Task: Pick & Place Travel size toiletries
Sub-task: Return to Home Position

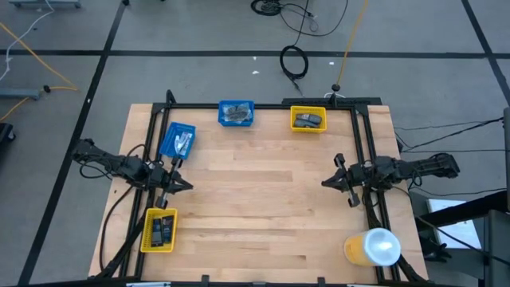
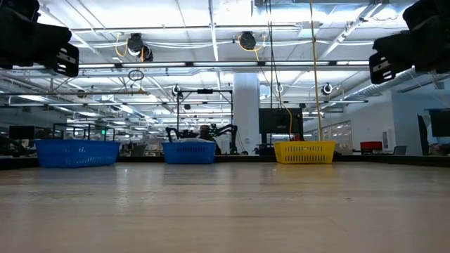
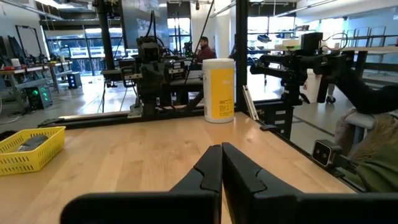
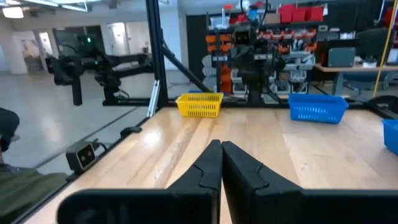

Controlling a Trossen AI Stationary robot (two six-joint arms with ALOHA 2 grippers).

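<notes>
From above, the toiletries (image 1: 236, 115) in the bins (image 1: 308, 108) are too small to tell apart; in the low view the bin walls hide them, and the top edge cuts off the left arm (image 2: 35, 39) and right arm (image 2: 415, 42).

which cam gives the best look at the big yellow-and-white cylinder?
Left wrist view: the cylinder stands upright, its whole side and white top visible. High view shows its top and part of its side, at a corner of the table on the right arm's side. Low and right wrist views don't show it.
</notes>
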